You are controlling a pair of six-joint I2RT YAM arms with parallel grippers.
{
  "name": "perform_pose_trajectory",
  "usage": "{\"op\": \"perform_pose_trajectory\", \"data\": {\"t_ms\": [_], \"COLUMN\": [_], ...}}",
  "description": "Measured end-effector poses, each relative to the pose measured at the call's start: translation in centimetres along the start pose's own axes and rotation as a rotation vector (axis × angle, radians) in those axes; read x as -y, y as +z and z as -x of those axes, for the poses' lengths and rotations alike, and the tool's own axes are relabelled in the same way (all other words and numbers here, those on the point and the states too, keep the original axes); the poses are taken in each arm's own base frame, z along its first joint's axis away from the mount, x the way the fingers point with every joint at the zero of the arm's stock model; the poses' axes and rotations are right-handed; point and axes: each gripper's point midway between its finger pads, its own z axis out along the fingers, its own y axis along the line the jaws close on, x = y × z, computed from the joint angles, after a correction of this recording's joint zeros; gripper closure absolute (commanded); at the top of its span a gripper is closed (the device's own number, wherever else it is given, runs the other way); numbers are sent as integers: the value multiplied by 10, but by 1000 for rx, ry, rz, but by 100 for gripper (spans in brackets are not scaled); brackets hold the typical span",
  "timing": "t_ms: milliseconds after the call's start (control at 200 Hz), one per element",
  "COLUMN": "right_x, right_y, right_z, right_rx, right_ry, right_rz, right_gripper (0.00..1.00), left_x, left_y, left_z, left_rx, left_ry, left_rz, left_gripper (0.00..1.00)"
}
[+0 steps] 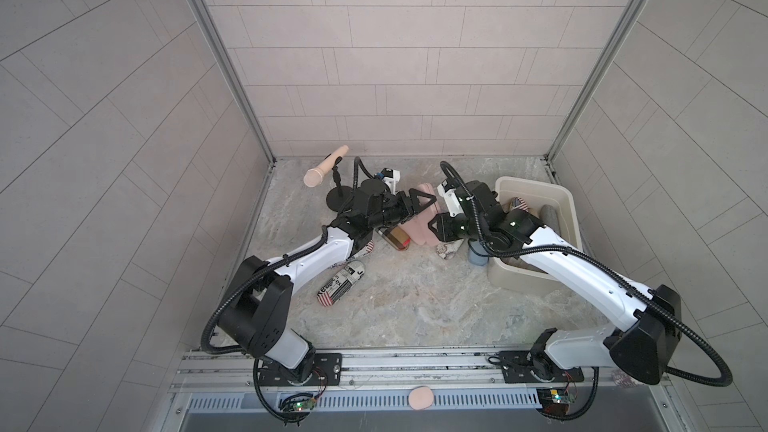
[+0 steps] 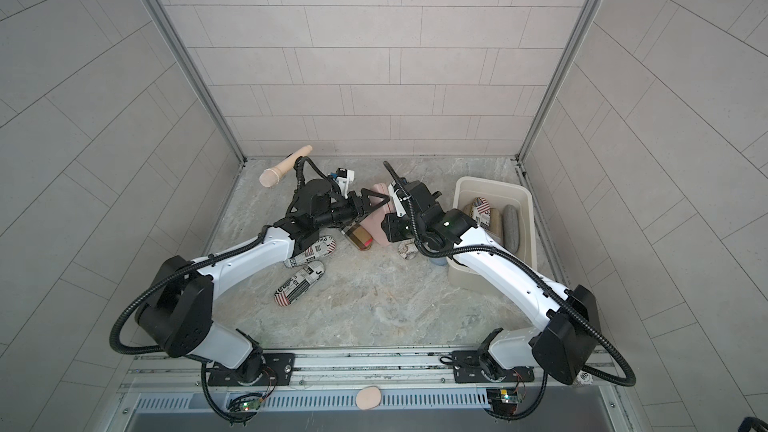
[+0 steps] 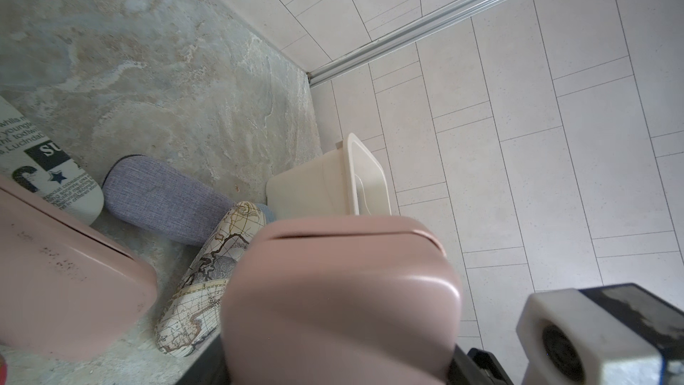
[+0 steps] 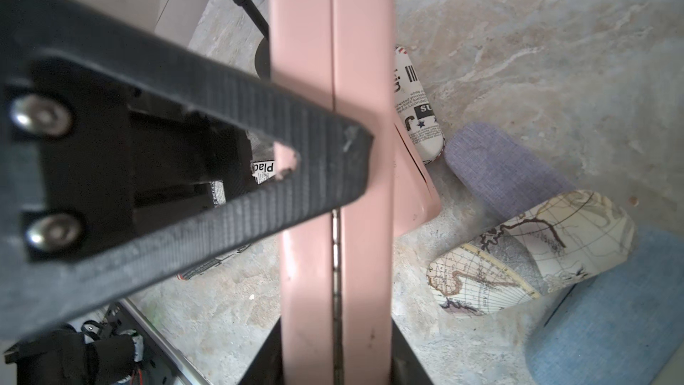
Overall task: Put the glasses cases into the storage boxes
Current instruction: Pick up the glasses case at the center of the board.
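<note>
The pink glasses case (image 4: pixel 303 309) sits between the fingers of the right gripper (image 1: pixel 432 228), which are closed on one end of it. The left gripper (image 1: pixel 429 200) is clamped across it farther along, with one ribbed black finger (image 4: pixel 333 164) lying flat over its edge. The case is held above the middle of the table (image 1: pixel 415 305), left of the cream storage tub (image 1: pixel 536 182) and apart from it, over a second pink case (image 4: pixel 418 201). It is a smooth, hard, dusty-pink shell with rounded corners and a metal hinge down one long edge. Its long axis runs straight out from the right gripper's fingers; from above, the arms hide its tilt.
</note>
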Motion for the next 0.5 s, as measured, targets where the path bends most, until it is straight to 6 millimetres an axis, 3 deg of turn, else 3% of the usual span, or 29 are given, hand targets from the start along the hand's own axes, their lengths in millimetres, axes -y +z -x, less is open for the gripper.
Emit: {"op": "perform_pose_trajectory", "data": {"t_ms": [170,350,500], "right_x": [-4,1,16], "right_y": [0,-6,-31], "right_z": [-1,-1,4], "right_rx": [-1,8,67], "right_ry": [8,12,22], "right_rz": [16,-9,-90], "right_gripper": [74,75,75], "left_x": [4,3,11], "left_y": [-3,-22,-43], "left_z": [7,29,53], "left_rx": [21,99,185], "left_ry": [-10,-20,3], "left_rz": [-32,-46,-46], "left_gripper": [1,0,0]}}
